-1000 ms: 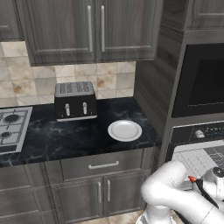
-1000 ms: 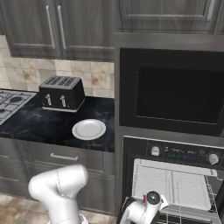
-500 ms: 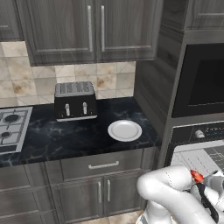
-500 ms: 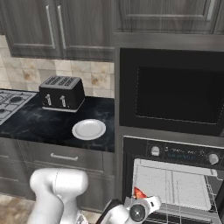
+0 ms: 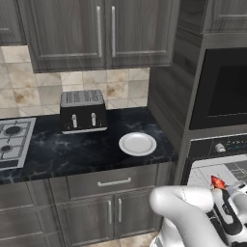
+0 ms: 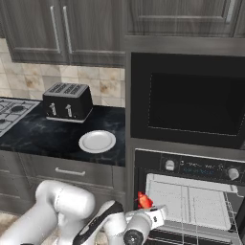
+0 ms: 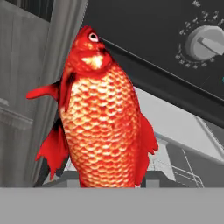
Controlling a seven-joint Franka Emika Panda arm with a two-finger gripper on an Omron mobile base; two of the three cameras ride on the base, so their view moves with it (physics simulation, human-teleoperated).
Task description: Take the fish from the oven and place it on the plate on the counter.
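The gripper (image 6: 143,210), clamped on the fish (image 6: 142,200), had drawn back from the oven (image 6: 191,201) rack toward lower centre; carrying to the plate (image 6: 97,141) remained.

The fish (image 7: 103,118) is bright red-orange with a pale scale pattern and darker red fins. The plate (image 5: 137,144) is plain white. The table (image 5: 72,152) is black with thin white veins. The toaster (image 5: 83,111) is black with a silver-grey top. The oven (image 6: 191,167) has a dark control strip and a pale grey rack tray (image 6: 189,201).
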